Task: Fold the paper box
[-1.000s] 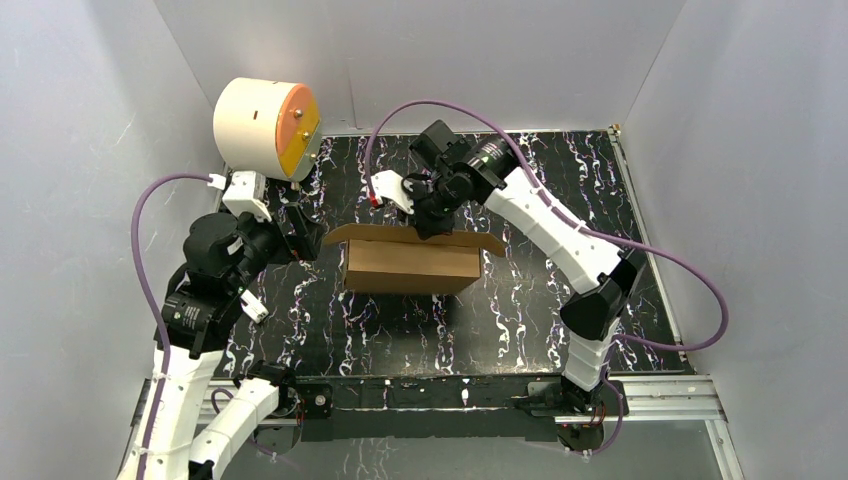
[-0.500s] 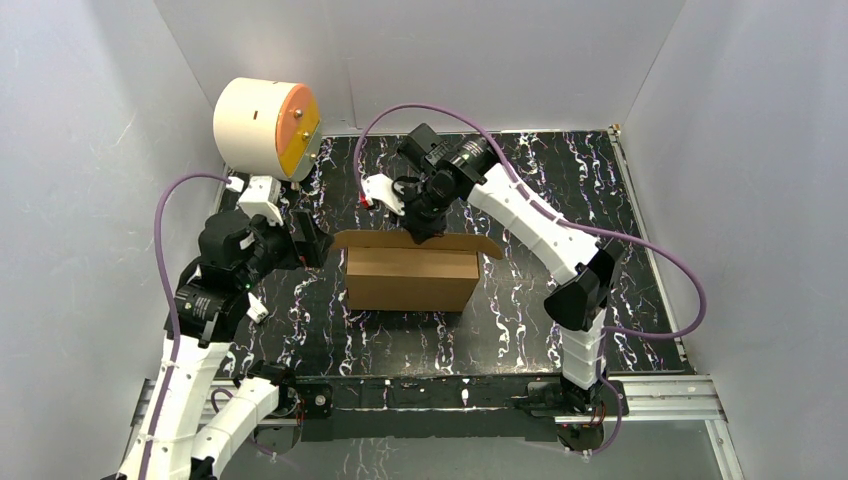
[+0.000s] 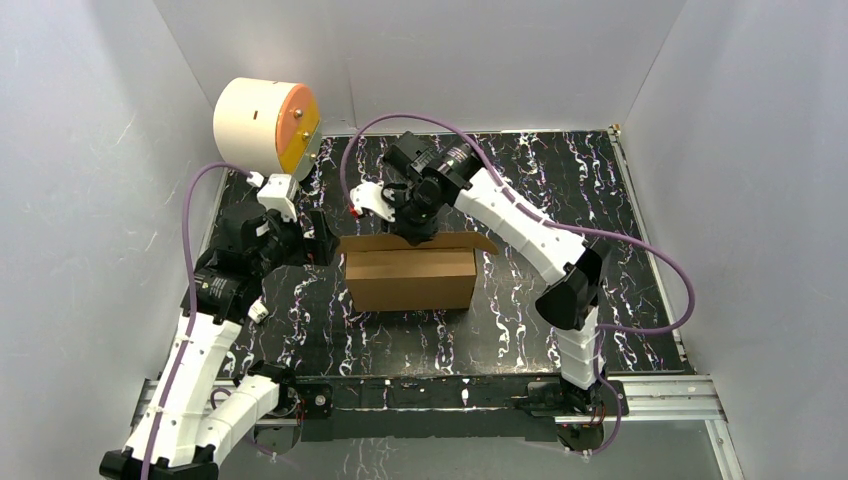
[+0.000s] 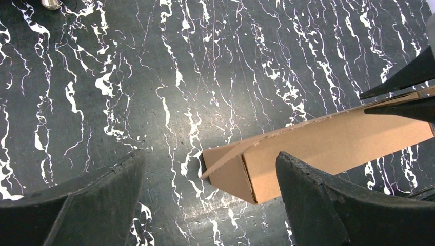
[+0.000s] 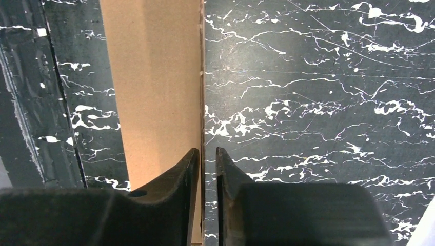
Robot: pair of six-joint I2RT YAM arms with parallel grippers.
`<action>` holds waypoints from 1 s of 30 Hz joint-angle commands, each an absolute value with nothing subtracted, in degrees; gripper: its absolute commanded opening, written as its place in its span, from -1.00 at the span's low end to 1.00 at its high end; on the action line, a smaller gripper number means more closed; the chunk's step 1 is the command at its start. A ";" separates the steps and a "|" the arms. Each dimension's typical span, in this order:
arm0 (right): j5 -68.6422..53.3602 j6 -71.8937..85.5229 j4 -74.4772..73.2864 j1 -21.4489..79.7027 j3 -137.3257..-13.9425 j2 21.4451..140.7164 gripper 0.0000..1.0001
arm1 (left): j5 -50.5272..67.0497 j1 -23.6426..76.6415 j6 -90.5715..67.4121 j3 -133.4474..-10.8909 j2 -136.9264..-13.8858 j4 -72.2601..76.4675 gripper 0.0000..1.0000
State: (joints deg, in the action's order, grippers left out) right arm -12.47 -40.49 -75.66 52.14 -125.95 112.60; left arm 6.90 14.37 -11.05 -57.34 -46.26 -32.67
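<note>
The paper box is a shallow brown cardboard box standing mid-table, its back flap raised. My right gripper reaches down over that flap. In the right wrist view the flap's thin edge runs between the fingers of my right gripper, which are slightly open, with a slim gap on the right side. My left gripper hovers wide open at the box's left end. In the left wrist view the box's corner lies between the fingers of my left gripper, untouched.
A cream cylinder with an orange face stands at the back left corner, just behind my left arm. White walls close in the black marbled table on three sides. A metal rail runs along the near edge.
My right gripper stayed at the back flap and its jaws parted a little. My left arm moved down, keeping its open gripper by the box's left end.
</note>
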 commanded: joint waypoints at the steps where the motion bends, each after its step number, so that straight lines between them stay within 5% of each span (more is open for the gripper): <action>1: -10.16 -39.89 -73.01 52.81 -127.64 111.47 -0.38 | 8.97 14.15 -8.91 -57.63 -47.04 -31.45 0.89; 14: -0.43 -28.02 -48.75 52.59 -103.69 87.62 0.25 | 11.92 14.15 -6.67 -60.28 -48.14 -35.73 0.89; 30: 10.73 -9.58 -39.62 48.14 -72.49 62.35 0.24 | 11.89 14.15 -4.95 -61.30 -50.96 -38.23 0.86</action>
